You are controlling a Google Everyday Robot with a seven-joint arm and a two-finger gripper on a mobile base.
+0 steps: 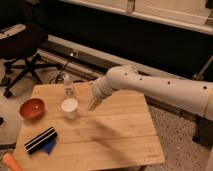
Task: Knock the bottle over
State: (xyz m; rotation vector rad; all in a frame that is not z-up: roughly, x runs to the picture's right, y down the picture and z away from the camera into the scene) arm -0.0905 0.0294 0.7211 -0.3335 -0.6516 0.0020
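The small clear plastic bottle stands upright near the far edge of the wooden table, just behind the white paper cup. My gripper hangs at the end of the white arm that reaches in from the right. It is above the table, to the right of the cup and to the right and a little in front of the bottle, apart from both.
An orange bowl sits at the table's left edge. A black-and-white striped block on a blue pad lies at the front left. An orange object pokes in at the bottom left. A black office chair stands behind, on the left.
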